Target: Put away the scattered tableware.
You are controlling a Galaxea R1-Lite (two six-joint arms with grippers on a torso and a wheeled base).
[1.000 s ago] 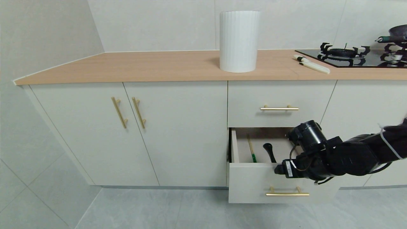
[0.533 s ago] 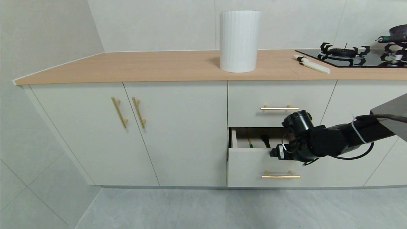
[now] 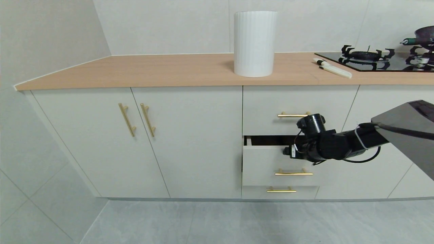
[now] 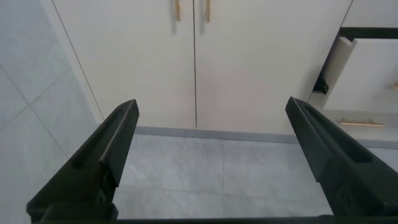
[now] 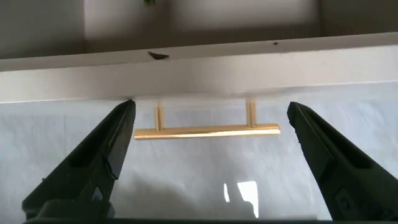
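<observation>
The right gripper (image 5: 210,163) is open, its two dark fingers (image 5: 102,165) spread wide on either side of a brass handle (image 5: 207,130) and holding nothing. It sits right up against the front of the middle drawer (image 3: 261,161), near that panel's top edge; whether it touches the panel cannot be told. The drawer stands out a little from the cabinet, with a narrow dark gap (image 3: 268,139) above its front. What lies inside cannot be made out.

The left gripper (image 4: 211,171) is also open and empty. It hangs low before the double cabinet doors (image 4: 196,56), above the grey tiled floor (image 4: 205,168).

Above the drawer is a shut top drawer with its own brass handle (image 3: 294,115), and below it another handle (image 3: 281,190).

On the wooden surface (image 3: 152,69), a white knife (image 3: 334,70) lies flat toward the right end, just beside the front left corner of the black hob (image 3: 373,62). A tall white ribbed container (image 3: 253,44) stands upright near the middle of the surface, well apart from the knife.
</observation>
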